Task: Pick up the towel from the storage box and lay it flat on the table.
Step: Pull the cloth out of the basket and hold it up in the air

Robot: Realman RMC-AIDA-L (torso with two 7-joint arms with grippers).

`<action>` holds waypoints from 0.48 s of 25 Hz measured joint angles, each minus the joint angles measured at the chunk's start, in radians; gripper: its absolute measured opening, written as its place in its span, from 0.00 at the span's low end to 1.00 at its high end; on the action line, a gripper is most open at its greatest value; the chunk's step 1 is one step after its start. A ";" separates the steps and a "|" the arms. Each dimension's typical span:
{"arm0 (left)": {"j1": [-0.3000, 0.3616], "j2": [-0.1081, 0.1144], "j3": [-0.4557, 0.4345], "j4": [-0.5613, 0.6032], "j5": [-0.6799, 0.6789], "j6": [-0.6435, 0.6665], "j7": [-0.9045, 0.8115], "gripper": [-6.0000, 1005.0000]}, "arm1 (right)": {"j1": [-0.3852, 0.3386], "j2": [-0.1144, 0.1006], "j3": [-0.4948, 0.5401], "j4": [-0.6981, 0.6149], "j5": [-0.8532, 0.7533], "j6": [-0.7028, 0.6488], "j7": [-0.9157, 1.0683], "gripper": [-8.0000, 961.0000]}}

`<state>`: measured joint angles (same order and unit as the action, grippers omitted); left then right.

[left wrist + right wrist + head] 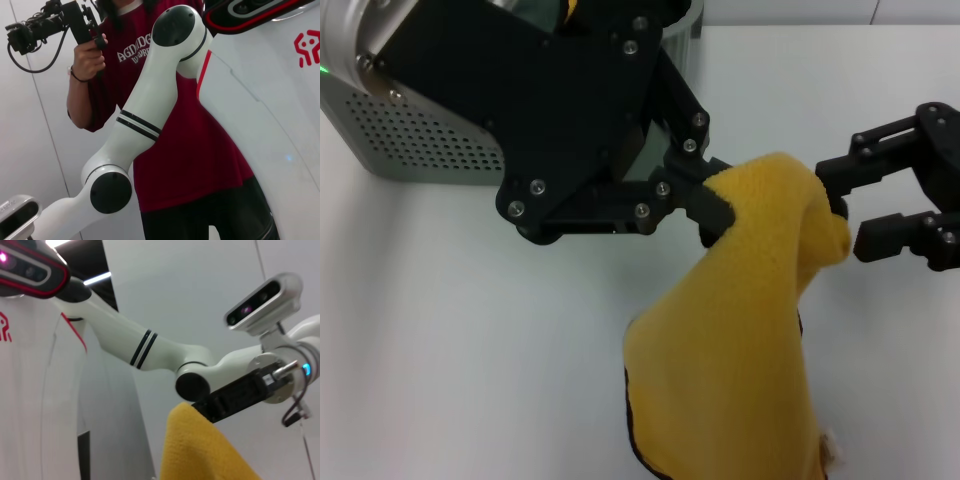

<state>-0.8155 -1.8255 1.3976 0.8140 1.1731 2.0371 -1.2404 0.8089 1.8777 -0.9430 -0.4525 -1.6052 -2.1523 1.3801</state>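
Only the left tool pinches the towel (760,330), the right tool (840,220) still open at its top; it hangs lengthwise toward the desk (450,330).

The left gripper (715,205) hides most of the box (420,135) at upper left; the towel (740,350) runs off the bottom edge.

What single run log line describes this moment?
stage: lifted | soft yellow towel: out of sage perforated plastic box, hanging above white table | left gripper: gripping | right gripper: at towel top
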 joint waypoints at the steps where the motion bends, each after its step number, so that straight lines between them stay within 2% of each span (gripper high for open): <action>1: 0.004 0.000 0.000 0.005 -0.001 0.000 -0.002 0.03 | -0.007 -0.003 0.004 0.000 0.000 0.001 0.003 0.61; 3: 0.007 0.000 0.000 0.018 -0.005 0.000 -0.007 0.03 | -0.019 -0.010 0.009 0.000 0.000 0.004 0.012 0.53; 7: 0.009 -0.007 -0.001 0.073 -0.008 0.000 -0.021 0.03 | -0.032 -0.017 0.011 0.001 -0.001 0.019 0.020 0.49; 12: 0.002 -0.020 -0.009 0.116 -0.008 0.000 -0.025 0.03 | -0.034 -0.011 0.002 0.001 -0.006 0.022 0.021 0.47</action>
<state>-0.8138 -1.8454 1.3883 0.9300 1.1647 2.0370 -1.2658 0.7753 1.8670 -0.9413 -0.4518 -1.6108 -2.1304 1.4015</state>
